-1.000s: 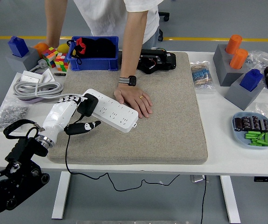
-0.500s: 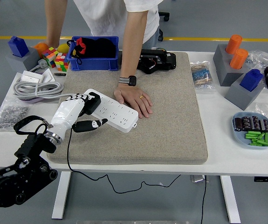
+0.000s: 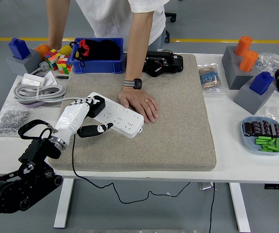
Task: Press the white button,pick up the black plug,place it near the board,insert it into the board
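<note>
A white power strip [image 3: 116,114] lies slantwise on the beige mat [image 3: 178,126]. My left hand [image 3: 83,116], white with black fingertips, is shut on the black plug [image 3: 95,106], which sits at the strip's left end, on or just above it. The plug's black cord [image 3: 73,160] hangs down off the table's front edge. A person's hand [image 3: 139,104] rests flat on the mat just behind the strip's right part. I cannot make out the white button. My right hand is out of view.
A blue bin [image 3: 98,55], colour cubes [image 3: 58,61] and a coiled grey cable [image 3: 36,91] sit at the back left. A black device [image 3: 163,63] lies on the back part of the mat. Grey blocks [image 3: 249,73] with orange and blue caps and a plate [image 3: 265,134] of small parts stand on the right.
My left hand has moved right and up with the black plug, from just off the strip's left end onto that end. The person's hand has stayed put.
</note>
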Robot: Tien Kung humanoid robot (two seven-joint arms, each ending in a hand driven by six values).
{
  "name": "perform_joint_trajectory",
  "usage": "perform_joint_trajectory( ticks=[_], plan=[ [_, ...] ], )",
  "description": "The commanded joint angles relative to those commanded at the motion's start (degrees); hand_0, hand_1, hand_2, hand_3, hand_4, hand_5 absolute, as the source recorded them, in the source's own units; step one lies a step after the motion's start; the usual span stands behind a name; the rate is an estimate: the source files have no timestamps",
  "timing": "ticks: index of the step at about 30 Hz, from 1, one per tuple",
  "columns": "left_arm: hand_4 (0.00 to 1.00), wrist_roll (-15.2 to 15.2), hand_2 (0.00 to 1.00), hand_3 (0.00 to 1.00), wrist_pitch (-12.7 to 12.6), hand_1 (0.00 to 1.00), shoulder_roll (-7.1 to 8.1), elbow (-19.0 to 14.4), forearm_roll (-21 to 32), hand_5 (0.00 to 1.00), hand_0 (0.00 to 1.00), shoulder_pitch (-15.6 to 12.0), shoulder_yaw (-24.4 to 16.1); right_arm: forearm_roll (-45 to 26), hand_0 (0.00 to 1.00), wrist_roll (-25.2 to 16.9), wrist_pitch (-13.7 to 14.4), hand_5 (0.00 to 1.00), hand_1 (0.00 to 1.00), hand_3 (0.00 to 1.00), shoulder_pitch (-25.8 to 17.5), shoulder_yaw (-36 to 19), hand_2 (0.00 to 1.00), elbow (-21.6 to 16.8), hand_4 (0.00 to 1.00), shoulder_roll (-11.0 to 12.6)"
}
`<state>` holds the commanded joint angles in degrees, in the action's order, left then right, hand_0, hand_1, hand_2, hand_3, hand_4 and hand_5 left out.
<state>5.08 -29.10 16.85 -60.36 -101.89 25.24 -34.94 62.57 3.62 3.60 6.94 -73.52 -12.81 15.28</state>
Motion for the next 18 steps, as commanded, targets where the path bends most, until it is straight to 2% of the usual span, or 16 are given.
perform_joint_trajectory(
  ticks=[10, 15, 16, 18],
  plan=[
    [0.899, -1.00, 0.849, 0.798, -0.58, 0.916, 1.00, -0.95, 1.08, 0.622, 0.894, -1.36, -1.33, -0.03, 0.611, -0.01, -0.01, 0.388, 0.572, 0.578, -0.16, 0.32, 0.571, -0.01, 0.648, 0.03],
    [0.899, -2.38, 0.849, 0.798, -1.67, 0.916, 1.12, -3.32, 1.78, 0.622, 0.894, -1.55, -3.99, -0.07, 0.611, -0.01, -0.01, 0.388, 0.572, 0.578, -0.08, 0.42, 0.571, -0.03, 0.648, 0.06],
    [0.897, -2.54, 0.903, 0.846, -1.87, 0.955, 1.12, -3.92, 1.72, 0.633, 0.945, -1.61, -4.71, -0.08, 0.611, 0.00, -0.02, 0.389, 0.572, 0.578, -0.06, 0.45, 0.569, -0.03, 0.649, 0.06],
    [0.897, -2.66, 0.903, 0.846, -2.05, 0.955, 1.13, -4.75, 1.80, 0.633, 0.945, -1.69, -5.79, -0.09, 0.611, 0.00, -0.02, 0.389, 0.572, 0.578, -0.04, 0.44, 0.569, -0.03, 0.649, 0.04]
  ],
)
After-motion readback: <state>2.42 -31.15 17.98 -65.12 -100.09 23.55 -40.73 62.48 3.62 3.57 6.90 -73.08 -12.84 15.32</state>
